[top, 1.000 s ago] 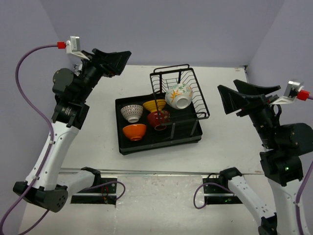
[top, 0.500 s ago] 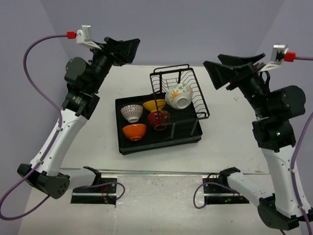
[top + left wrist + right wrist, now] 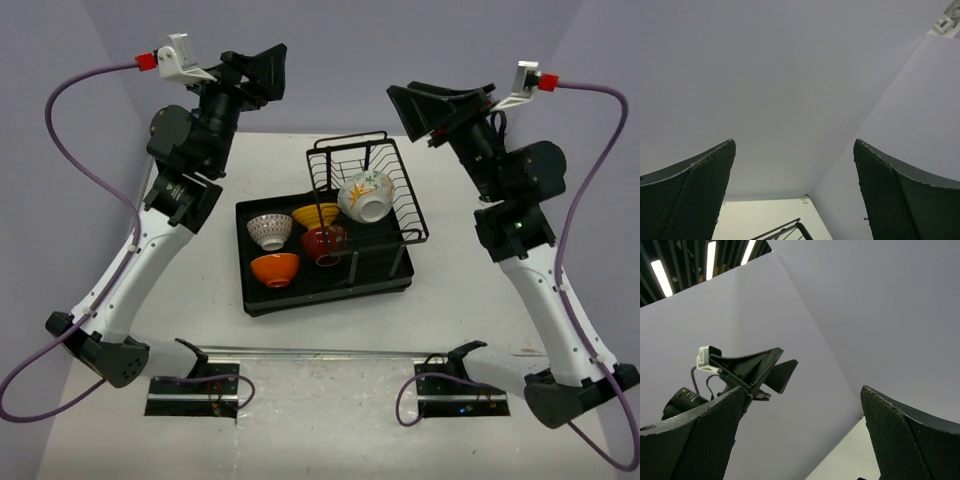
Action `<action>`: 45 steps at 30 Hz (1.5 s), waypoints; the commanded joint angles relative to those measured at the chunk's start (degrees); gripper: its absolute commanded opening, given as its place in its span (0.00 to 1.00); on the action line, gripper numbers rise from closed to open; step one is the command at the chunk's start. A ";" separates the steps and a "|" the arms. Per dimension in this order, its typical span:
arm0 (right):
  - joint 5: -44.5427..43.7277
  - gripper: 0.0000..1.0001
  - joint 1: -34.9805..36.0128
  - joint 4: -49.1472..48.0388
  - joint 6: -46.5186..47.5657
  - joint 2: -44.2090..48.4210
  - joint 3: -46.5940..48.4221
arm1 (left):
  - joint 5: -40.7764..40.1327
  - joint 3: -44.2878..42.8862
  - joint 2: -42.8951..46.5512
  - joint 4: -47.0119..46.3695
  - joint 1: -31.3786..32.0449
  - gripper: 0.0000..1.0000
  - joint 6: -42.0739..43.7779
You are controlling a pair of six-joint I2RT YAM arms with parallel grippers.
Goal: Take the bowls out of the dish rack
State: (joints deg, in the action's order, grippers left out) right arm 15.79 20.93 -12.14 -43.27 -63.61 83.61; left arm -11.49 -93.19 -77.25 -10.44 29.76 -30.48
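The pale bench (image 3: 190,300) stands between lavender walls (image 3: 350,60). The dish rack (image 3: 330,290) sits at its middle and holds all 5: orange bowl (image 3: 275,268), red bowl (image 3: 323,242), yellow bowl (image 3: 313,214) and patterned white bowl (image 3: 269,230) in the tray, flowered bowl (image 3: 365,195) on its side in the wire basket (image 3: 405,205). Raised to either side of the rack, the left tool (image 3: 268,72) and right tool (image 3: 408,108) are spread wide, empty. The right wrist view alone shows ceiling lights (image 3: 660,275); of the rack, the left wrist view shows just a top wire (image 3: 787,226).

5 bowls (image 3: 322,242) in black dish rack (image 3: 330,296)
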 commanded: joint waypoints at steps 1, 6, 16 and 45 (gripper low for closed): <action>-6.90 0.99 3.93 -10.87 -2.00 -3.61 -1.79 | -11.96 -1.04 -0.71 -4.76 1.62 1.00 5.60; -13.93 0.99 10.09 -10.62 -0.24 -13.53 7.16 | -20.31 1.16 -0.97 -12.05 3.55 1.00 9.38; -29.05 0.99 17.74 -26.51 8.71 -19.87 8.06 | -24.81 -0.59 -3.87 -18.91 3.90 1.00 11.76; -16.76 0.99 20.29 -46.83 0.20 -32.19 11.22 | -23.76 2.57 -3.70 -26.48 3.90 1.00 10.44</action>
State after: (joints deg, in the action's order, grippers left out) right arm -2.31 41.19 -56.80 -40.23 -95.96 92.86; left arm -35.18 -91.68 -82.48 -34.26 33.45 -21.39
